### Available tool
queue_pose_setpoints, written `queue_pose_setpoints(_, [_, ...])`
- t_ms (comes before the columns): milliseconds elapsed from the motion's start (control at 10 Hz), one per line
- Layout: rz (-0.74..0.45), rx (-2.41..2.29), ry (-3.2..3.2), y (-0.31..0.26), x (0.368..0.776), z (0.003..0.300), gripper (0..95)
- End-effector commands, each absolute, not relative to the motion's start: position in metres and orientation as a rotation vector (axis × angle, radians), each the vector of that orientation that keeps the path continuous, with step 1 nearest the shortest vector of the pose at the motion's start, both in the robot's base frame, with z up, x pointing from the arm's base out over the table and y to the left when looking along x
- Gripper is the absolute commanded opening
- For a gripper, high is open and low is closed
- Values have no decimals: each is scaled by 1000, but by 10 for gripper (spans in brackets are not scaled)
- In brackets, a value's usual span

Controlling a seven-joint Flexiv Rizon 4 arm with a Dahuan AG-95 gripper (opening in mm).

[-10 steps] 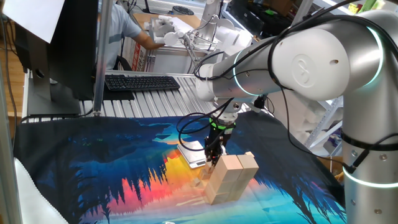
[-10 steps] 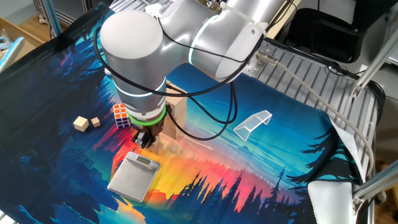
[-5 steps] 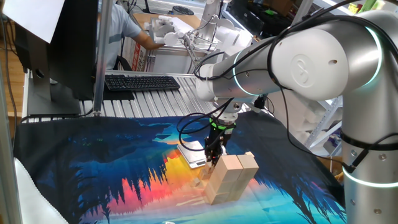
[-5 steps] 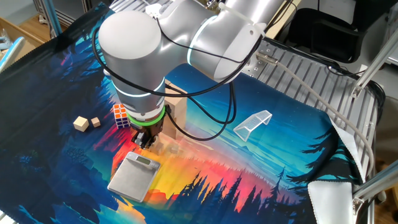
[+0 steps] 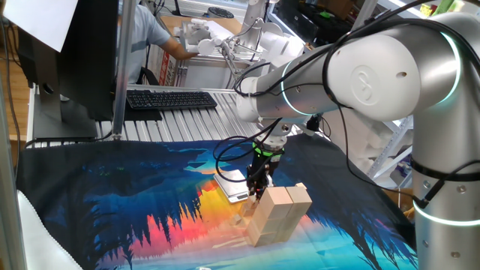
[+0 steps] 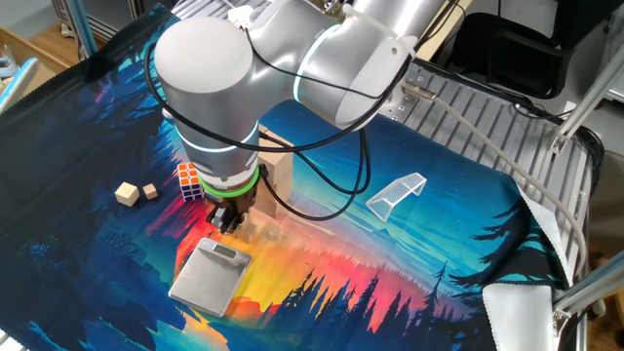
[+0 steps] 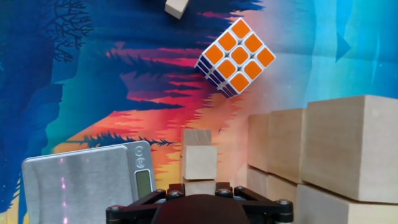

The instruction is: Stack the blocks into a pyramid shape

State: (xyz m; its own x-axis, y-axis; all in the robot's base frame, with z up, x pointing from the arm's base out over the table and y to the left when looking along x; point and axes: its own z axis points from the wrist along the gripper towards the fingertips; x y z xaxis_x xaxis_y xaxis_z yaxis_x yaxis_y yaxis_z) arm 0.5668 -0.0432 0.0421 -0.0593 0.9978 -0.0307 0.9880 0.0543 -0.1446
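Large pale wooden blocks (image 7: 329, 155) stand stacked in three layers at the right of the hand view, and show as a wall (image 5: 279, 214) in one fixed view. Left of them rises a narrow column of small wooden cubes (image 7: 199, 160). My gripper (image 7: 199, 190) hangs right over this column, its jaws flanking the nearest small cube (image 7: 199, 185) and shut on it. The gripper (image 5: 257, 193) points down beside the wall's upper left corner. Two loose small cubes (image 6: 136, 192) lie on the mat to the left. In the other fixed view the arm hides most of the stack (image 6: 278, 175).
A Rubik's cube (image 7: 236, 56) lies beyond the column. A flat silver scale (image 7: 81, 180) sits just left of the gripper (image 6: 226, 219). One of the two loose small cubes (image 7: 176, 6) lies at the top edge of the hand view. A white mesh piece (image 6: 398, 192) rests to the right.
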Motion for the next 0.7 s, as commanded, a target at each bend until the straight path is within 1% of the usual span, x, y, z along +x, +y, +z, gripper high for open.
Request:
queue_pose_setpoints(100, [194,-2098,-2227,-43,567,42,380])
queue_pose_setpoints(300, [184,-2094,-2224,-42,568,44,380])
queue_pose_setpoints(700, [180,-2089,-2222,-38,575,63,380])
